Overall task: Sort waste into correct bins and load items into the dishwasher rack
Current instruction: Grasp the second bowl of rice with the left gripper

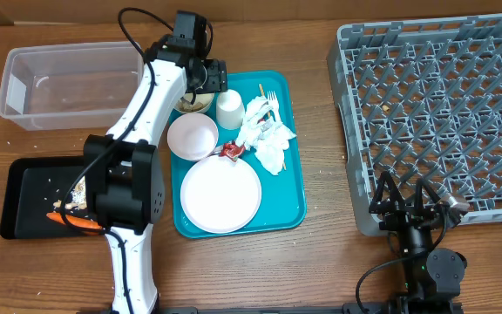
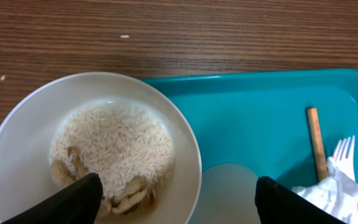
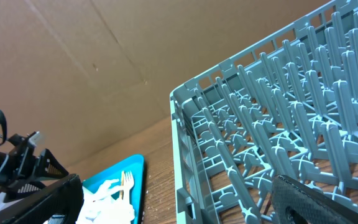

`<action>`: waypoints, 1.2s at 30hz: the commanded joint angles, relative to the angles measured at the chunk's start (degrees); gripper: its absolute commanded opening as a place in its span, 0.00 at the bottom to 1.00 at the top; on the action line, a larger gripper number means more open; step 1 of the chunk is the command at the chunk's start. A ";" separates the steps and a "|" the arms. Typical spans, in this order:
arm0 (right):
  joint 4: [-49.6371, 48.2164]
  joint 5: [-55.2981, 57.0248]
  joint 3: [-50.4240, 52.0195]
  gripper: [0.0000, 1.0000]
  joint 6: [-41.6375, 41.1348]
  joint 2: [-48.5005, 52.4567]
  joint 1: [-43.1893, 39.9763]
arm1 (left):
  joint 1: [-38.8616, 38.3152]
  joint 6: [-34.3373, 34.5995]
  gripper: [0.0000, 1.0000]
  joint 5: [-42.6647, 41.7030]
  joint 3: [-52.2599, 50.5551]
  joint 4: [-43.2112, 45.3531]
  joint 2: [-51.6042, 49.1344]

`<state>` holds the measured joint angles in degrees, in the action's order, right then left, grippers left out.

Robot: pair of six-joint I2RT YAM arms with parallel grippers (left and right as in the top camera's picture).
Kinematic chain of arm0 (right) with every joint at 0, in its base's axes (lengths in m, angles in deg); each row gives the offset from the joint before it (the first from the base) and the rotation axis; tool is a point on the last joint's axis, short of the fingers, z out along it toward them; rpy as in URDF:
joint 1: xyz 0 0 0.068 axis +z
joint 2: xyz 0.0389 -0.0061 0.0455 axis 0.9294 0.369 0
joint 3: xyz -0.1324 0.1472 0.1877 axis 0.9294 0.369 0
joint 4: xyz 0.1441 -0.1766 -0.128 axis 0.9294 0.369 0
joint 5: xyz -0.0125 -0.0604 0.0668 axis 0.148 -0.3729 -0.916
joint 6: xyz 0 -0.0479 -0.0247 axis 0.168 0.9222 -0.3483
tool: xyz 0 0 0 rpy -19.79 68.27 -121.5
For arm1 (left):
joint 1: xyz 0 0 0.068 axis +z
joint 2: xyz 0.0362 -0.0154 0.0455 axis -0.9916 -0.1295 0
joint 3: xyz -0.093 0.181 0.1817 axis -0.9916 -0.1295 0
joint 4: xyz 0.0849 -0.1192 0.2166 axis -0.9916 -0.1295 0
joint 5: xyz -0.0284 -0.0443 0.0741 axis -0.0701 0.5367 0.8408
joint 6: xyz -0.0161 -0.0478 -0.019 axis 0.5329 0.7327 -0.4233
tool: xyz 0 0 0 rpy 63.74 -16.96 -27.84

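Note:
My left gripper (image 1: 200, 87) is open over a white bowl of rice and beige scraps (image 2: 104, 149) at the far left corner of the teal tray (image 1: 290, 187); one fingertip is over the food, the other beside a white cup (image 1: 229, 109). The left gripper (image 2: 178, 198) straddles the bowl's rim. On the tray lie an empty bowl (image 1: 192, 136), a plate (image 1: 220, 194), napkins (image 1: 267, 131), a red wrapper (image 1: 232, 151), a wooden stick (image 2: 316, 143) and a fork (image 2: 344, 152). A carrot (image 1: 75, 221) lies in the black tray (image 1: 29, 194). My right gripper (image 1: 406, 202) is open and empty by the grey rack (image 1: 438, 109).
The clear tub (image 1: 64, 83) stands at the far left, holding nothing I can make out. The rack's far left corner (image 3: 185, 112) shows in the right part of the right wrist view. Brown wood table surrounds everything; a cardboard wall stands at the back.

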<state>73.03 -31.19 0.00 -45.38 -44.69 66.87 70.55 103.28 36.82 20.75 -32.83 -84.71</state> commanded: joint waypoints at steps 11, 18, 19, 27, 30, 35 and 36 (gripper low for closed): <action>-0.44 0.48 0.61 1.00 0.33 -0.46 -0.20 | 0.15 10.99 0.62 4.90 1.29 5.64 -4.57; -0.44 0.48 0.61 1.00 0.33 -0.46 -0.20 | 0.22 12.15 0.59 5.16 1.29 5.77 -6.29; -0.42 0.48 0.61 1.00 0.33 -0.46 -0.20 | 0.26 12.15 0.57 5.16 1.29 6.01 -6.29; -0.44 0.48 0.61 1.00 0.33 -0.46 -0.20 | 0.48 12.13 0.29 5.33 1.31 7.89 -6.29; -0.44 0.48 0.61 1.00 0.33 -0.46 -0.20 | 0.50 11.96 0.24 5.38 1.51 7.89 -6.27; -0.44 0.48 0.61 1.00 0.33 -0.46 -0.20 | 0.48 11.96 0.13 5.35 1.51 7.89 -6.27; -0.44 0.48 0.61 1.00 0.33 -0.46 -0.20 | 0.48 11.96 0.11 5.35 1.53 7.91 -6.27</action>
<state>73.03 -31.22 0.00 -45.38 -44.69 66.87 70.59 115.41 40.91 20.77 -25.21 -90.44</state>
